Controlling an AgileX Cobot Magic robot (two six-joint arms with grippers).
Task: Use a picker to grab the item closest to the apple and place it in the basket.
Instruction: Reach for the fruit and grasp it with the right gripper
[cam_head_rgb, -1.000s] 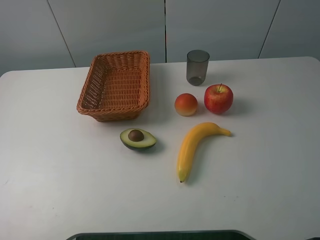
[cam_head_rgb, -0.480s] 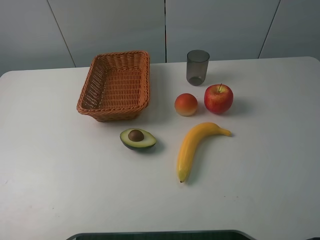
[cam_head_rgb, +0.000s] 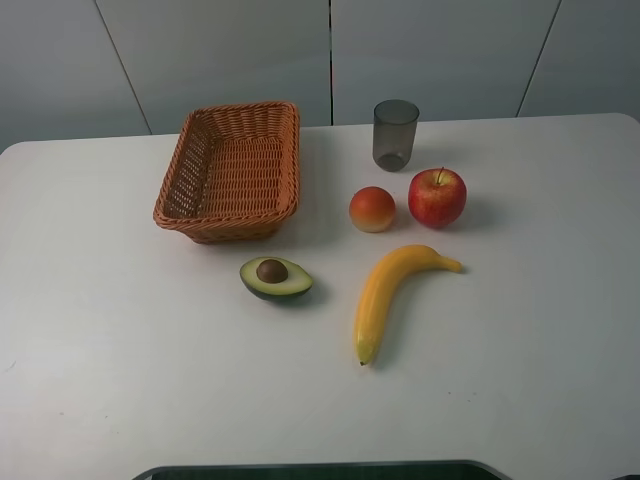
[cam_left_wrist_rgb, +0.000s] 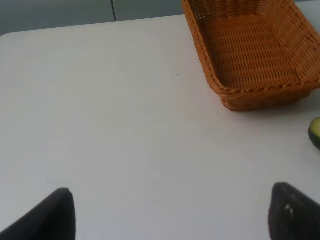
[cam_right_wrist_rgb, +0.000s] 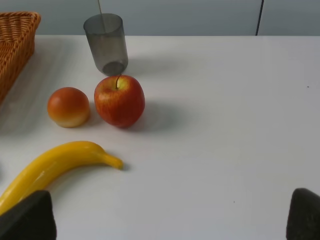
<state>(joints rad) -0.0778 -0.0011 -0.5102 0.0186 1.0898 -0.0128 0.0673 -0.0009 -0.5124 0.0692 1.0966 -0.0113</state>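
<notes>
Peach is seen just right of frame centre, beside the apple, untouched; basket at upper left. Left pincer and right pincer are spread open, empty. Approach not begun; the peach must be reached and straddled next.

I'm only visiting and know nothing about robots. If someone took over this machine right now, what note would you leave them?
Left tool: open, holding nothing, over the table near the basket.
Right tool: open, holding nothing, facing the apple.
Things: the peach-like fruit sits right beside the apple and looks closest to it. The cup is behind, the banana in front, and the avocado half is near the basket.
Done: nothing yet; the basket is empty.
Left: grab the peach-like fruit and place it in the basket.
</notes>
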